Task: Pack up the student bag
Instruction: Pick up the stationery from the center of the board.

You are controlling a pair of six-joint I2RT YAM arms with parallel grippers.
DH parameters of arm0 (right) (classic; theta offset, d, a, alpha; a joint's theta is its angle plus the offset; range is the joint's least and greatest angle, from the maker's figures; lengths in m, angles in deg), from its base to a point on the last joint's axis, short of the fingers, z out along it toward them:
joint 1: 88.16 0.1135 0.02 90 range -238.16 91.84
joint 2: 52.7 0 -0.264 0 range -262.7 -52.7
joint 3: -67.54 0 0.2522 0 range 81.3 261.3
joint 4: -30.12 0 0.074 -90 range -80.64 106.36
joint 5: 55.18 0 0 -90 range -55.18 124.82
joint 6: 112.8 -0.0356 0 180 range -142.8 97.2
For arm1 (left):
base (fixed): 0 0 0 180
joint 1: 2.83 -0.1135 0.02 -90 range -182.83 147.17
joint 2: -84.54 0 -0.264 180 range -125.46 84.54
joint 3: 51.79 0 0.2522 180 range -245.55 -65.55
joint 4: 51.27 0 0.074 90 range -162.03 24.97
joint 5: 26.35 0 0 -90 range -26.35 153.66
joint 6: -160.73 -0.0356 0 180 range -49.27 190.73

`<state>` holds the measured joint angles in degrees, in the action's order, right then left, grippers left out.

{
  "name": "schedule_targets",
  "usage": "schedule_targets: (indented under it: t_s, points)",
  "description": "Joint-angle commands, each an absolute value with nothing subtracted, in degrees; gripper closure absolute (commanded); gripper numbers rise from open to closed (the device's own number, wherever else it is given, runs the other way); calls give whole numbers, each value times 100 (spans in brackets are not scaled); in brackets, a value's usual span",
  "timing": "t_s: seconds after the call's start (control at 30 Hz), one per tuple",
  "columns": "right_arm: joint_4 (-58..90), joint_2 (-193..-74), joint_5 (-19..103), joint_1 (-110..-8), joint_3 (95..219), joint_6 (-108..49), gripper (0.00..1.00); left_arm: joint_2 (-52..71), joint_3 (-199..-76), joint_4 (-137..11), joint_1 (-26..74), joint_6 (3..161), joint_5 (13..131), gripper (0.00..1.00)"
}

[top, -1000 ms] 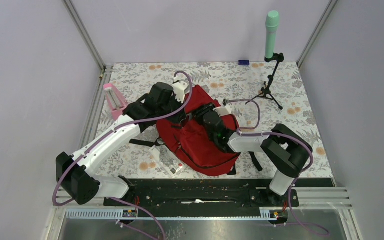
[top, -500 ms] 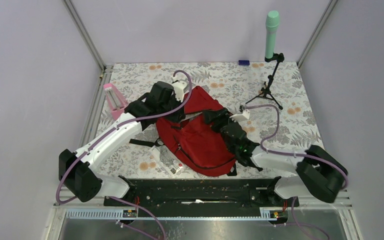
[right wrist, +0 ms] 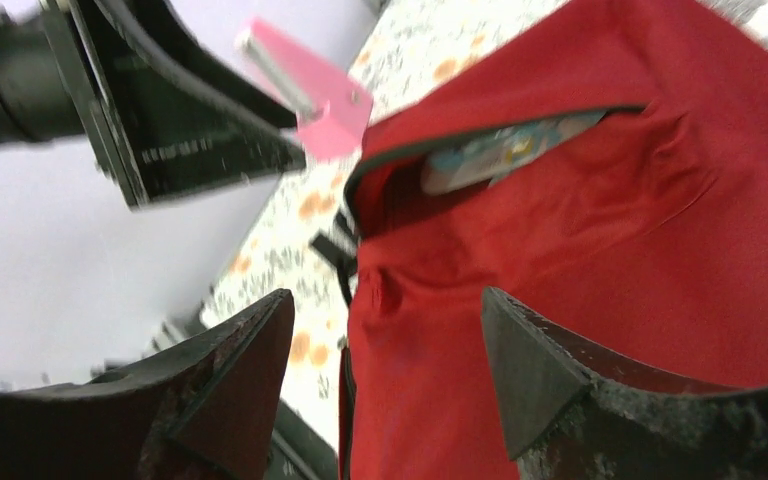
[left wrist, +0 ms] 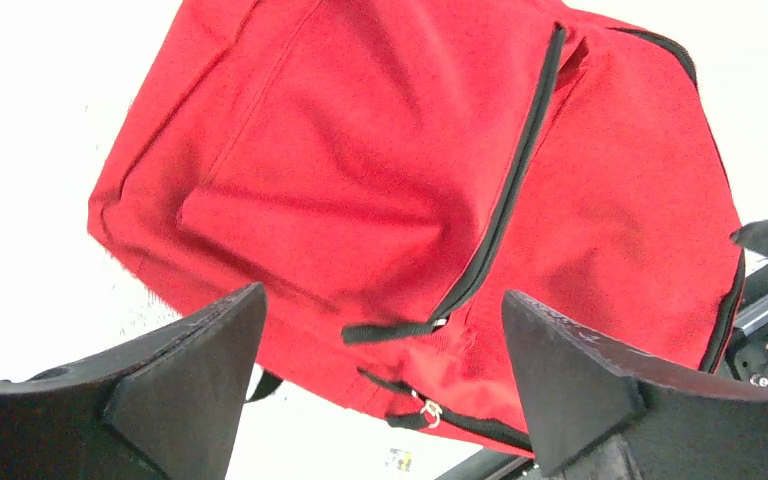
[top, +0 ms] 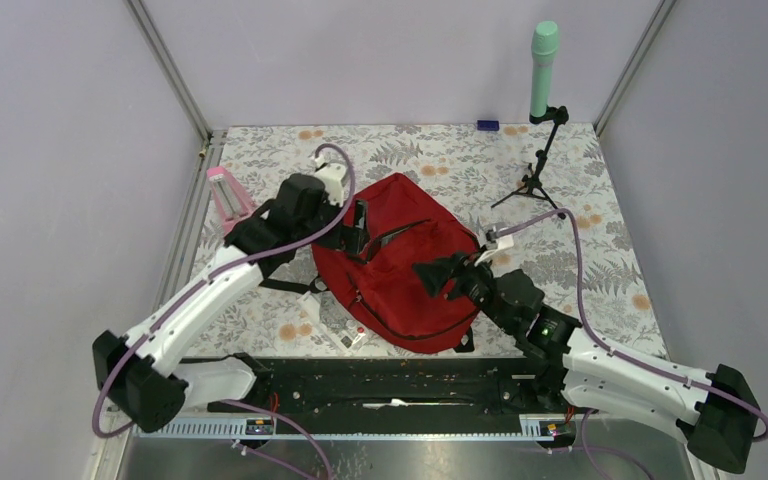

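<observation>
as the flowered table (top: 580, 170) carries it, the student bag (top: 400, 295) lies flat near the middle, just beyond the arm bases. its long axis runs near to far, and the near end leans a little to the right. its top seems to point away from the bases, judging by the main opening (top: 400, 232), a dark slit across the far part of the bag.

the left gripper (top: 357, 226) hovers at the slit's left end, by the bag's far-left edge, with its jaws spread wide and nothing held. the bulk of the bag lies to its right and nearer the bases. the right gripper (top: 432, 277) hangs over the bag's right-middle, on the near side of the slit. it too is wide apart and empty, and it points left across the fabric.

the coming move, i judge, turns on that slit. it runs crosswise to the bag's long axis between the two grippers, and the left one is the closer to it.

a pink case (top: 226, 198) stands left of the left arm's wrist, apart from the bag. a small white packet (top: 338, 325) lies just beside the bag's near-left edge. a flat printed thing (right wrist: 505, 148) shows just inside the slit in the right wrist view.
</observation>
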<state>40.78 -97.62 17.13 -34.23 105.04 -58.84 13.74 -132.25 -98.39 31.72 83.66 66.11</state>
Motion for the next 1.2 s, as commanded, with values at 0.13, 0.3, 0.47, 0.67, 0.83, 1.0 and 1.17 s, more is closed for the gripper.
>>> schedule_targets:
  t_s: [0.13,0.3,0.47,0.67,0.83,1.0,1.17]
  points:
    - [3761,-10199,2733,-2379,10586,-5051,24,2837,-11745,-9543,2705,9716,6023,1]
    - [3852,-11194,2931,-1532,11191,-4522,24,3774,-11095,-9698,2210,10082,5949,1]
    - [3936,-12525,3624,-1240,11962,-4487,25,4000,-10659,-9899,1560,10222,6154,1]
    - [3957,-13808,3089,-1063,12434,-4863,26,4011,-9975,-9470,1297,10574,6251,1]
    - [3462,-14348,2431,-1064,12695,-5139,27,4152,-9256,-8732,1290,11176,6550,1]
    - [2877,-14621,2143,-1073,12884,-5392,33,4133,-8866,-8448,1282,11423,6472,1]
    - [2241,-14639,1962,-1073,13079,-5930,38,4136,-8767,-8431,1281,11407,6388,1]
